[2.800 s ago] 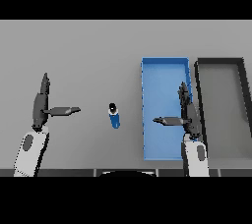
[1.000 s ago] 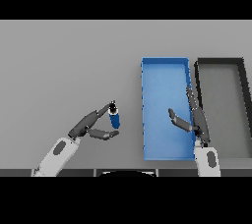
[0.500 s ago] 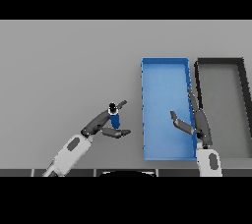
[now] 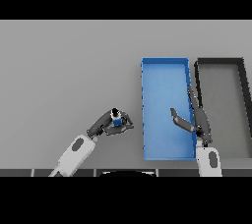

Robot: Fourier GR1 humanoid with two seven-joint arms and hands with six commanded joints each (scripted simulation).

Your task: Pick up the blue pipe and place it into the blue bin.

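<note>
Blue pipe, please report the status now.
Left hand shut on blue pipe, beside blue bin. Right hand open over the bin. Nothing between pipe and bin.

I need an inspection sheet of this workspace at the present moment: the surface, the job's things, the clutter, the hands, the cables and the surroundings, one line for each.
Surface: grey table, flat.
Job's things: blue pipe left of the blue bin, outside it; I see nothing lying in the bin.
Clutter: dark grey bin directly right of the blue one; nothing else loose.
Hands: left hand has fingers and thumb curled round the pipe; whether the pipe has left the table cannot be told. Right hand shows over the blue bin's right wall, fingers straight, holding nothing.
Cables: nothing seen.
Surroundings: a strip of dark floor with pale lines and a black rounded shape seen beyond the table's near edge.
</note>
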